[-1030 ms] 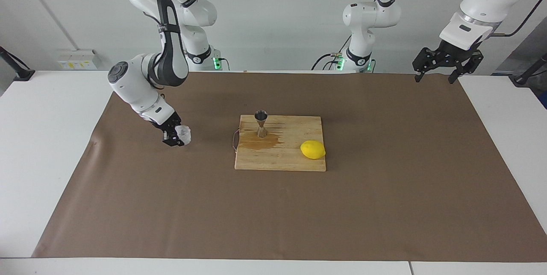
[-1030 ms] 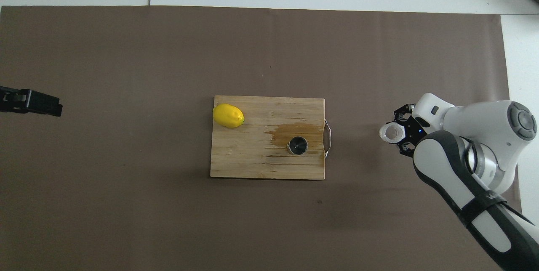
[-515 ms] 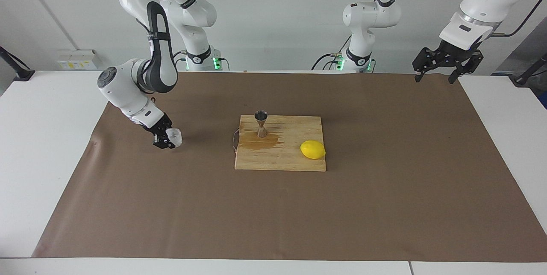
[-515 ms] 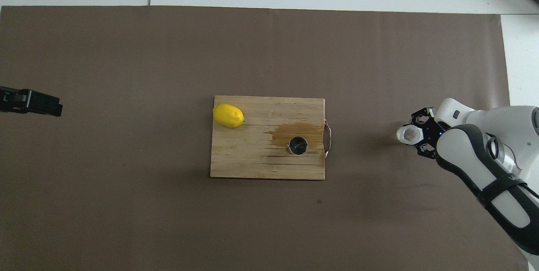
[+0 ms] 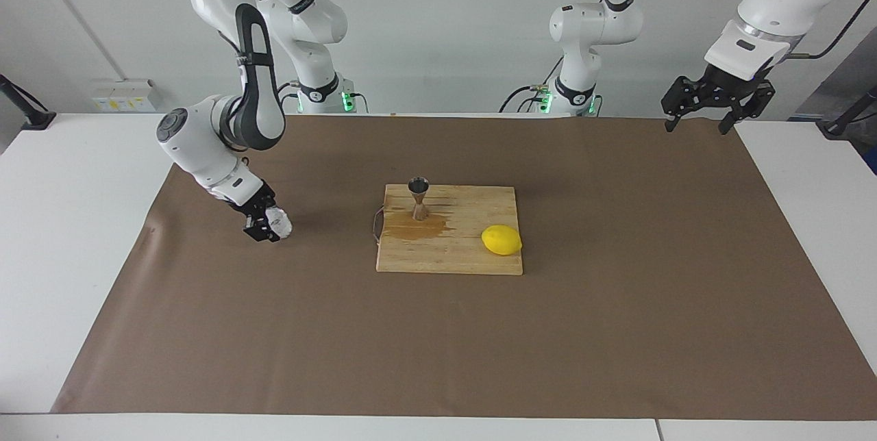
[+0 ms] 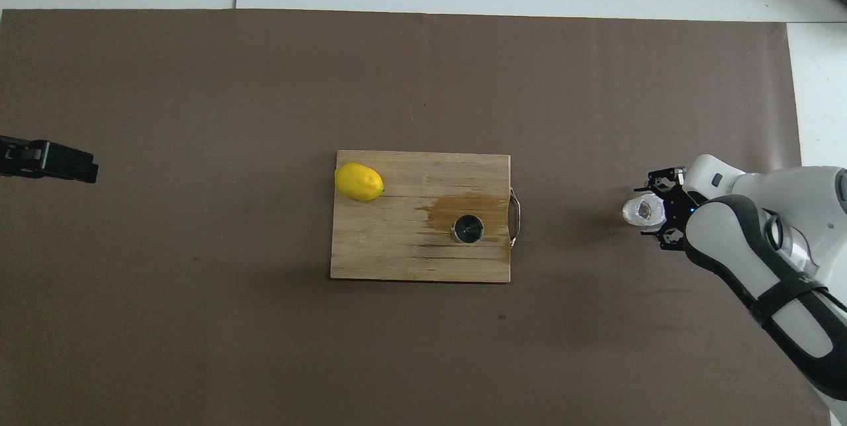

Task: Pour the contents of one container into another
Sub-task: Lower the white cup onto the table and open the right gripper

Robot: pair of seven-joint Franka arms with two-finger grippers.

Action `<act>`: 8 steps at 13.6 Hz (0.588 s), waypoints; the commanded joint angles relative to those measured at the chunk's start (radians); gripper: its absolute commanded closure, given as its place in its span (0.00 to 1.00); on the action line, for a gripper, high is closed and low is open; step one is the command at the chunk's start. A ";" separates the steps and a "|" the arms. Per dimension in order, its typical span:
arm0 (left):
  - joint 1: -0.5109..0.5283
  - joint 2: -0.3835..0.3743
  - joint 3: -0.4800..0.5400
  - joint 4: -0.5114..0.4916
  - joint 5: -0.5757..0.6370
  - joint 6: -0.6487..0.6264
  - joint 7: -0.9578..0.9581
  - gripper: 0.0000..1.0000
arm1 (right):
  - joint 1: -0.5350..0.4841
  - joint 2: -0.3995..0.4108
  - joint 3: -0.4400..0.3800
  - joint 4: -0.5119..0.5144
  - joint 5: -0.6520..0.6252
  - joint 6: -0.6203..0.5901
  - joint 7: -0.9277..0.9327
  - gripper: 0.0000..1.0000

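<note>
The right gripper (image 5: 268, 225), fingers parting, is setting the cup (image 5: 279, 222) on the mat, well apart from the jigger (image 5: 418, 198), needing a clean retreat; the left gripper (image 5: 706, 117) is waiting open.

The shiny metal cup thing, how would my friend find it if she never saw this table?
Find the wooden board in the middle of the brown mat. At the board's corner nearest the robots, toward the right arm's end, the jigger stands upright in a wet stain. It is steel and pinched at the waist like an hourglass, unlike the round yellow lemon also on the board.
</note>
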 commanded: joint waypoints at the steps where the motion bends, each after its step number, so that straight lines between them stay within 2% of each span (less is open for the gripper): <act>1: 0.010 -0.031 -0.005 -0.036 0.001 0.011 0.003 0.00 | -0.030 -0.001 0.010 -0.003 0.033 0.002 -0.040 0.00; 8: 0.010 -0.031 -0.005 -0.036 0.001 0.011 0.003 0.00 | -0.069 -0.103 0.000 0.018 0.017 -0.106 0.011 0.00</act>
